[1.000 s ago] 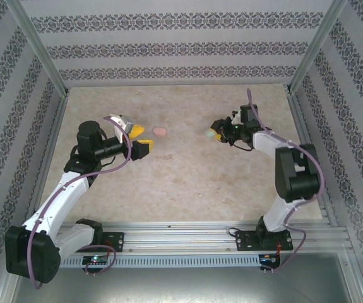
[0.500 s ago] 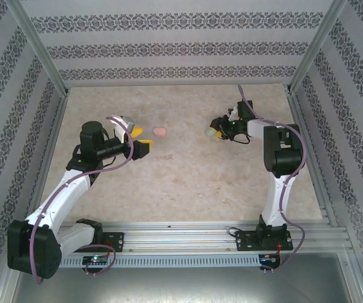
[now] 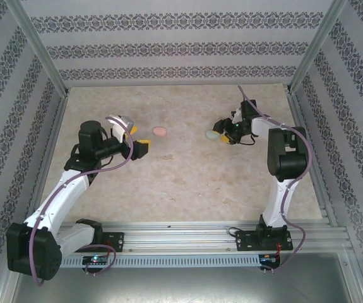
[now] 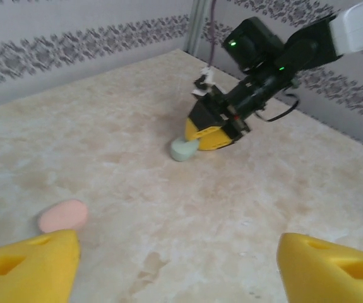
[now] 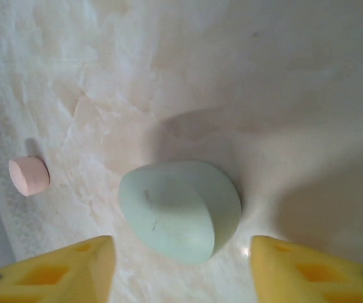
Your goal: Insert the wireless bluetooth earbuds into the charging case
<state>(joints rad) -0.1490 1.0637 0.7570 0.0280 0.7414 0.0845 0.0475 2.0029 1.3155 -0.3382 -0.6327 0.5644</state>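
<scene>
Two cases: a pink case (image 3: 160, 131) and a green case (image 3: 211, 134) lie well apart on the marbled desk (image 3: 187, 183), toward its far side, and both look closed.
Right end effector (image 4: 209, 132): low at the desk, its yellow fingers (image 5: 61, 271) spread wide to either side of the green case and gripping nothing. Whether a fingertip touches the case cannot be told.
Left end effector (image 4: 178, 252): spread wide and empty, held above the desk near the pink case, facing across toward the green one.
Earbuds: whether any sit inside either case cannot be told from these views.
Progress: late, by the look of it, as nothing is held and neither lid is raised.
Left to do: probably only drawing both arms back from the cases. The pink case would need nothing more.
Risk: the smooth, rounded green case may slide on the desk if one finger catches it on the way out.
</scene>
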